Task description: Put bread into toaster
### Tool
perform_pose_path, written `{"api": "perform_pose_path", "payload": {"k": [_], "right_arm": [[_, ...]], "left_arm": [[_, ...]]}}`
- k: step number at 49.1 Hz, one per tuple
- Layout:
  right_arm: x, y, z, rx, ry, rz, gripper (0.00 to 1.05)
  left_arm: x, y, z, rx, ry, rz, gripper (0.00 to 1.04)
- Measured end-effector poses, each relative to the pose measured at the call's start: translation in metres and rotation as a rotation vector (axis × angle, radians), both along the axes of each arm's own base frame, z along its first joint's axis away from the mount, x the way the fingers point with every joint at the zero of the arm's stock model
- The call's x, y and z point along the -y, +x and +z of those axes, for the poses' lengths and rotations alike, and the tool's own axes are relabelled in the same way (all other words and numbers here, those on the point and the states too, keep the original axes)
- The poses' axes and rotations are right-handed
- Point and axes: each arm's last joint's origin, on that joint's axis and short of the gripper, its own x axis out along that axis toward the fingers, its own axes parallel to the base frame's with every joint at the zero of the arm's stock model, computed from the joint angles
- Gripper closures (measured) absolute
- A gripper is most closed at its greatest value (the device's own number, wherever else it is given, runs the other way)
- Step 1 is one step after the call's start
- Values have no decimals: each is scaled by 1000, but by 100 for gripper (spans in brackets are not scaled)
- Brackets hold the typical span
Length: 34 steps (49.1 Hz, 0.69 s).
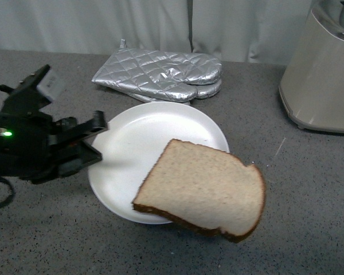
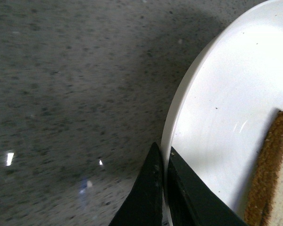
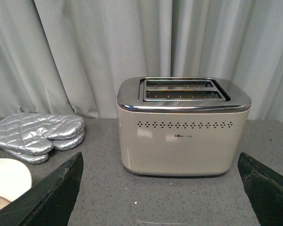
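A slice of light-brown bread (image 1: 206,189) with a dark crust lies on a round white plate (image 1: 143,137), overhanging its near right rim. My left gripper (image 1: 94,140) is shut on the plate's left rim; in the left wrist view its black fingers (image 2: 153,193) pinch the rim of the plate (image 2: 217,117), and the bread's crust (image 2: 269,174) shows at the edge. The beige toaster (image 1: 324,80) stands at the far right. In the right wrist view the toaster (image 3: 183,127) faces my open, empty right gripper (image 3: 160,197), its two dark slots upward.
Silver quilted oven mitts (image 1: 160,74) lie behind the plate, also in the right wrist view (image 3: 35,136). A grey speckled counter (image 1: 309,189) runs under everything. Pale curtains (image 3: 85,47) hang behind.
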Motion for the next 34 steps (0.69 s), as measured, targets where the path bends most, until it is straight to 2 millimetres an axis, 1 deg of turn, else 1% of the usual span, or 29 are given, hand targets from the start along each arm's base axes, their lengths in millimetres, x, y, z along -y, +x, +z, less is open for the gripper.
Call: {"api": "perform_pose_path", "payload": {"k": [7,8,11,12,18,21,26,32,33,34], "right_arm": [[0,0,0,0,0,0,9],[0,0,0,0,0,0,9],[0,0,0,0,0,0,9],[0,0,0,0,0,0,9],[0,0,0,0,0,0,9],[0,0,0,0,0,0,9],[0,0,0,0,0,0,9],[0,0,0,0,0,0,9],[0,0,0,0,0,0,9],[0,0,0,0,0,0,9]], "left_arm": [[54,2,-3,-4,-4,4,101],[65,2,-3,-7,-11,4,101],[88,0,-3,-12,-27,-13,101],[99,0,-2,-17,-36,-21,101],[140,-5,-2,-29,-67,-68,101],[153,-5,-6,-40,-65,-77,101],[161,-2,-16,-63,-48,-53,101],[162,0,-24,-89,-38,-43,101],[162,0,-25,-91,-38,-41,100],[162,0,-26,-93,-37,-42,97]]}}
